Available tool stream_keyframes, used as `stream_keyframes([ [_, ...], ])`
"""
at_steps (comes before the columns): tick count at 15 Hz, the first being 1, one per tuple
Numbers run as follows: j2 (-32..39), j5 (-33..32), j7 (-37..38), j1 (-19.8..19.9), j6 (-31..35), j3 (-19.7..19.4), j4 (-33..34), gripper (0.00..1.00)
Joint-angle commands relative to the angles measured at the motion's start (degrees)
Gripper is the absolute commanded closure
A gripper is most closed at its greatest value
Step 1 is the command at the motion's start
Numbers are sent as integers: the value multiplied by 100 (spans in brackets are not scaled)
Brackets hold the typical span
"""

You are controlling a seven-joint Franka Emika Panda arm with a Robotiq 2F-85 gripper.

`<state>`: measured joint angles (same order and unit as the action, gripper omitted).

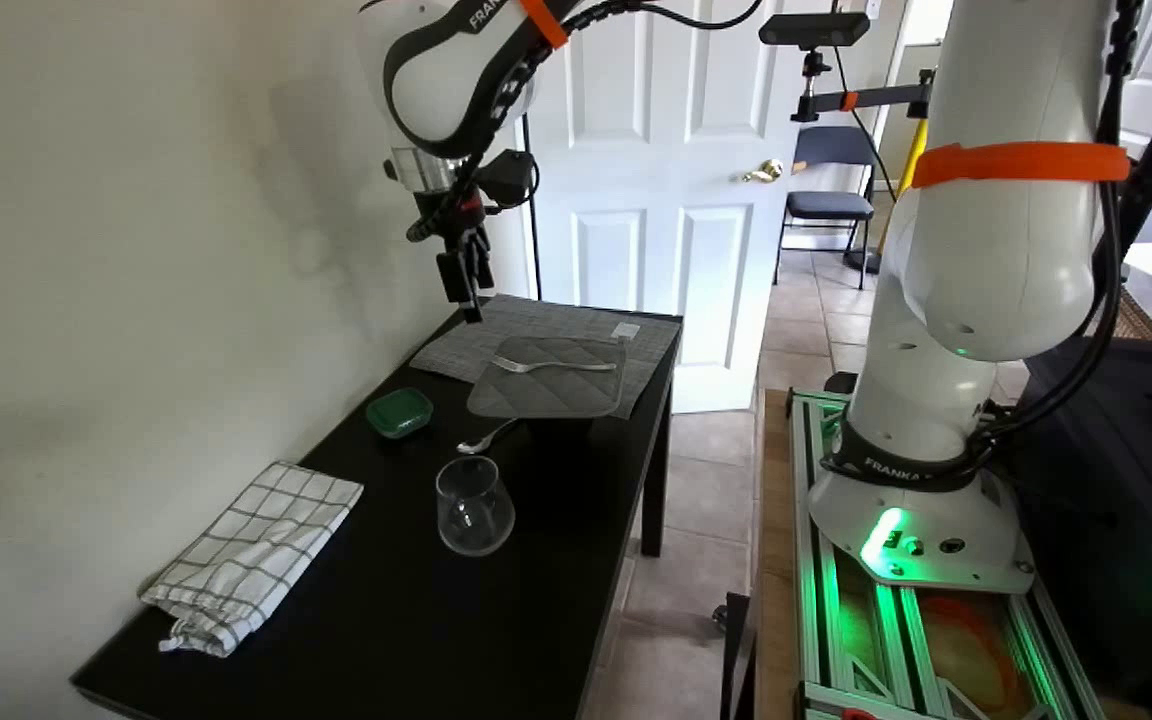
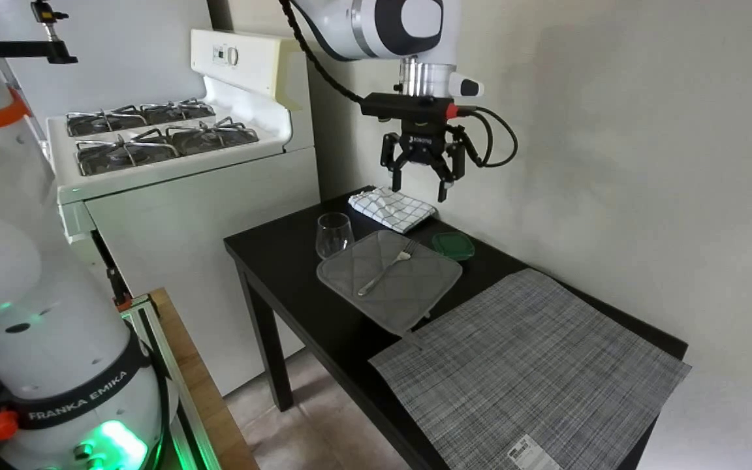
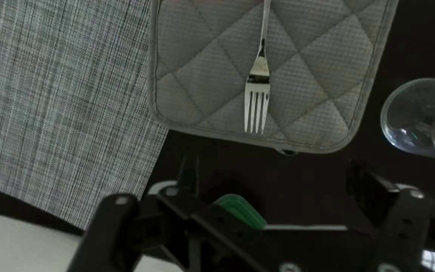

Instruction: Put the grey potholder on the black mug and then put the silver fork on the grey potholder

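Observation:
The grey potholder (image 1: 546, 398) lies raised above the black table in both exterior views (image 2: 408, 294), and its quilted top fills the upper middle of the wrist view (image 3: 315, 56). The silver fork (image 1: 556, 366) lies on top of it, also in an exterior view (image 2: 386, 269) and the wrist view (image 3: 259, 75), tines near one edge. The black mug is mostly hidden under the potholder; a dark shape (image 1: 558, 430) shows below it, hard to tell from the table. My gripper (image 2: 419, 189) is open and empty, high above the table on the wall side, apart from the potholder (image 3: 274, 173).
A clear glass (image 1: 474, 505) stands near the potholder. A spoon (image 1: 481, 441) sticks out from under it. A green container (image 2: 453, 245) and a folded checked towel (image 2: 392, 207) lie along the wall. A grey woven placemat (image 2: 532, 365) covers one table end.

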<state>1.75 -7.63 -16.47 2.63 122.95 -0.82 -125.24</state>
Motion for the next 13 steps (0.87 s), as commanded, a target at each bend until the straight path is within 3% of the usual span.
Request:
stream_keyframes([
  [1,-748,-99,488,-149,-30,69,-275,0],
  [3,-974,-15,736,-173,-67,98,-239,0],
  [4,-603,-3,426,-150,-24,47,-4,0],
  [13,-605,-2,447,-159,-26,40,10,0],
])
